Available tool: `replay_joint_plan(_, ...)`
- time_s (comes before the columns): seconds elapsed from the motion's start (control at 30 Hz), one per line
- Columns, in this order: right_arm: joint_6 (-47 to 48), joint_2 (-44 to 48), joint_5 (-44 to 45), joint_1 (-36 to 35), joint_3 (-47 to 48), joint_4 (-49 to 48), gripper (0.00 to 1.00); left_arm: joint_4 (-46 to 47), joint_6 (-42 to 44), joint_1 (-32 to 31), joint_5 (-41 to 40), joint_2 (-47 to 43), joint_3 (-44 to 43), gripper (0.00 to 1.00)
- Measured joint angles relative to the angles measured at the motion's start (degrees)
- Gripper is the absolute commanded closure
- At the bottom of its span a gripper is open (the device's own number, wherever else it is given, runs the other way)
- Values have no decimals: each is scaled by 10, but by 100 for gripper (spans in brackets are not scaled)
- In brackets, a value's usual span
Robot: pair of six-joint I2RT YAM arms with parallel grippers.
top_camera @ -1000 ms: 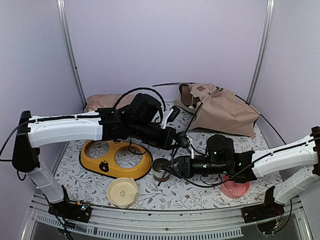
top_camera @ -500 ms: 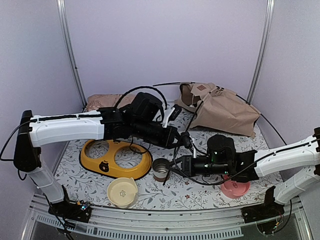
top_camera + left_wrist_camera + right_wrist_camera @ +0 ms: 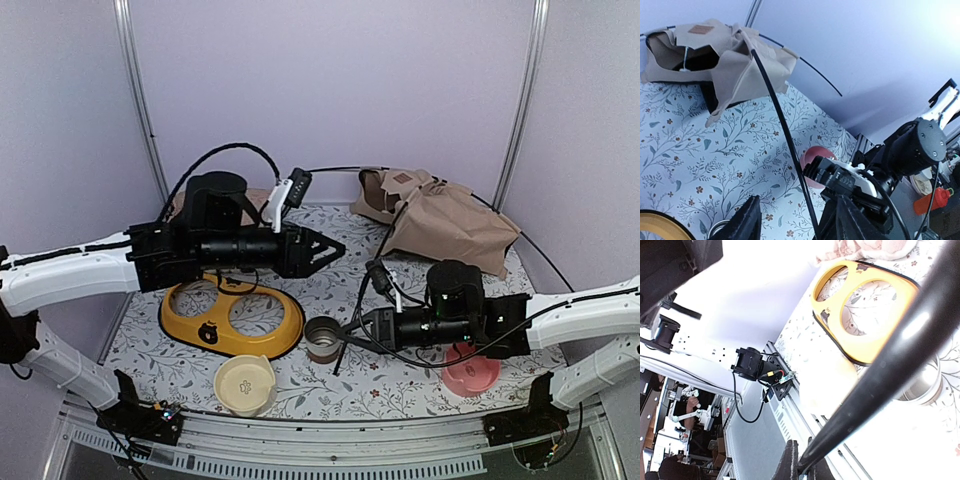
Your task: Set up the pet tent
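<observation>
Two arms reach in over the flowered counter [image 3: 350,290], one from each side, and each carries one tool.

The left tool [image 3: 335,247] hangs left of centre with its two fingers apart and nothing between them. In its own wrist view the gap is plain.

Below it lies one yellow feeder tray [image 3: 210,332] with two round holes, and one cream bowl [image 3: 245,385] sits at the lower left. One pinkish cushion [image 3: 865,249] lies against the back wall, mostly hidden behind the left arm. One metal cup [image 3: 322,336] stands upright at lower centre.

Just right of the cup, the right tool [image 3: 350,338] is clenched on a thin black pole [image 3: 780,130]. This pole slants from the tent down to the counter, passing beside the cup. One pink bowl [image 3: 472,378] shows under the right arm.

The single tan tent [image 3: 445,222] lies slumped on the counter in the upper right, by the back corner. Its one brown patch [image 3: 402,177] faces up. Two poles can be counted: the gripped one and a second pole [image 3: 340,168] arching out along the back wall.

A second ago the left arm stretched further right, with its tool closed at the slanting pole near centre. Now that arm has pulled back to the left and its fingers have let go. The right tool was part-way apart then and has since clamped onto the pole. The tent, tray, cream and pink bowls lie where they were.
</observation>
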State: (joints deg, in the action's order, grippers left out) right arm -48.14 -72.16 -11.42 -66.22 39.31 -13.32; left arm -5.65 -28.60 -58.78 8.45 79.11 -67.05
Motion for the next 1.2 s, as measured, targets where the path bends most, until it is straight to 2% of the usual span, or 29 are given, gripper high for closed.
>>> replay_joint_plan(0.13, 5, 1, -17, 8, 9, 10, 100, 34, 2, 25, -16, -32, 28, 51)
replay_joint_plan(0.33, 7, 7, -42, 18, 20, 30, 100, 90, 6, 70, -31, 2, 64, 53)
replay_joint_plan(0.63, 7, 39, -59, 33, 26, 70, 100, 229, 35, 77, -23, 144, 72, 55)
replay_joint_plan(0.83, 7, 58, -59, 37, 28, 100, 100, 288, 64, 80, 0, 249, 49, 56)
replay_joint_plan(1.2, 6, 72, -58, 37, 35, 135, 100, 370, 119, 110, 63, 339, -17, 56)
